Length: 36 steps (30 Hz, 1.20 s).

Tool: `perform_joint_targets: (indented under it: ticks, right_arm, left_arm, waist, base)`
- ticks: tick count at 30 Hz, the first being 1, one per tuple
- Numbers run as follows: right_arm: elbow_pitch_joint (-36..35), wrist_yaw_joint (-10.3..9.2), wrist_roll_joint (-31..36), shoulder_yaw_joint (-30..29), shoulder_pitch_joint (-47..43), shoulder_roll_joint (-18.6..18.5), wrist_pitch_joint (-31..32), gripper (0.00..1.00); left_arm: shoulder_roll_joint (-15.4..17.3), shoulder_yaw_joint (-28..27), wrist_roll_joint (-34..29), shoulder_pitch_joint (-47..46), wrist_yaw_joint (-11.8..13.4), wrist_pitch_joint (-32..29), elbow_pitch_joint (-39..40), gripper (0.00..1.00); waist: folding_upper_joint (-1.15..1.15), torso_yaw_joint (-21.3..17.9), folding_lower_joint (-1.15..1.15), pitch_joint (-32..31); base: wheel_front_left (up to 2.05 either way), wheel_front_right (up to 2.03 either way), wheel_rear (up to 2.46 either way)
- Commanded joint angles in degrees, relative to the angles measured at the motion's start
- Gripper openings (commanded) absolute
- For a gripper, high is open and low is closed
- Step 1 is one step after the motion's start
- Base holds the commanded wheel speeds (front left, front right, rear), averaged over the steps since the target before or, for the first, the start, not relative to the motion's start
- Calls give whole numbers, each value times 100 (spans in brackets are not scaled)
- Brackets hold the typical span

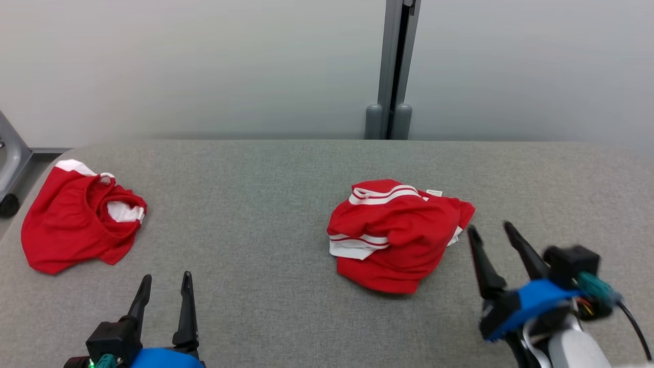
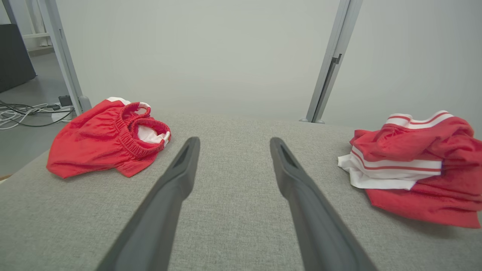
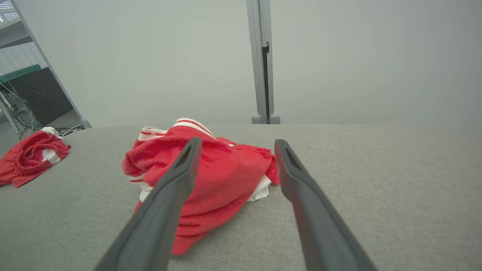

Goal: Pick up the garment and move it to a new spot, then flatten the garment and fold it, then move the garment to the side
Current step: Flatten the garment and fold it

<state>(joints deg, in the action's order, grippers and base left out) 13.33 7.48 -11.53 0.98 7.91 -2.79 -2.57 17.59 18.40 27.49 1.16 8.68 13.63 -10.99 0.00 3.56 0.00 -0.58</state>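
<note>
The left gripper [image 1: 167,275] and right gripper [image 1: 489,226] gape wide, empty; the right may pinch just one layer of the crumpled red white-striped garment [image 1: 398,240].

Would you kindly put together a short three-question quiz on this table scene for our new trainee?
1. True or false: the right gripper is shut on the striped red garment.
2. Multiple choice: how many red garments lie on the grey table? A one; B two; C three.
3. Fill in: the plain red garment lies nearer the ____ gripper.

Key:
1. False: the right gripper is open and holds nothing.
2. B.
3. The left gripper.
</note>
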Motion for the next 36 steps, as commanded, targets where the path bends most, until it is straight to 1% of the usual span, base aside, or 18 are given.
perform_joint_targets:
  ticks: [1,4,7,10,14,15,19,22,24,30,31,33,34,36]
  right_arm:
    - [-40,3,91,145,259,-23,239,100]
    - [111,3,243,452,722,-22,1003,100]
    - [392,2,455,600,1236,-51,1723,100]
    - [737,3,513,717,1686,-123,2128,100]
    - [1301,2,537,859,2092,-285,2475,100]
    - [1301,2,537,859,2092,-285,2475,100]
    - [1696,2,489,868,2408,-350,2495,100]
    - [2008,2,447,745,2631,-315,2605,100]
    - [2246,2,542,628,2755,-299,2777,100]
    - [2801,2,894,354,2840,-203,3445,100]
    - [2845,2,916,371,2804,-190,3555,81]
    - [2882,2,912,432,2729,-165,3743,4]
    - [2848,2,903,449,2705,-164,3774,0]
    - [2725,2,918,460,2681,-184,3715,0]
  left_arm:
    - [-12,11,-10,-108,-10,-14,34,100]
    - [-13,58,-29,-161,-36,-28,22,100]
    - [-25,123,-42,-240,-61,-34,26,100]
    - [-26,153,-19,-298,-122,-24,-20,100]
    - [-23,166,7,-385,-209,9,-117,100]
    - [-23,166,7,-385,-209,9,-117,100]
    - [-33,179,1,-437,-245,23,-189,100]
    - [-51,177,-2,-483,-249,53,-206,100]
    - [-56,179,-3,-514,-274,64,-226,100]
    - [-107,203,1,-625,-357,103,-313,100]
    - [-120,205,8,-644,-368,112,-326,100]
    - [-161,220,8,-662,-389,113,-352,100]
    - [-182,232,-3,-674,-383,118,-359,100]
    - [-199,233,-8,-707,-382,123,-373,100]
  waist:
    - [0,34,0,61]
    - [0,109,0,97]
    - [0,233,0,165]
    - [0,377,0,226]
    - [0,564,0,302]
    - [0,564,0,302]
    - [0,705,0,395]
    - [0,772,0,490]
    - [0,809,0,544]
    - [0,903,0,655]
    - [0,907,0,669]
    - [0,909,0,684]
    - [0,906,0,689]
    - [0,894,0,688]
  base:
    - [0,0,0]
    - [0,0,0]
    - [0,0,0]
    - [0,0,0]
    - [0,0,0]
    - [0,0,0]
    - [0,0,0]
    - [0,0,0]
    - [0,0,0]
    - [0,0,0]
    - [0,0,0]
    - [0,0,0]
    - [0,0,0]
    - [0,0,0]
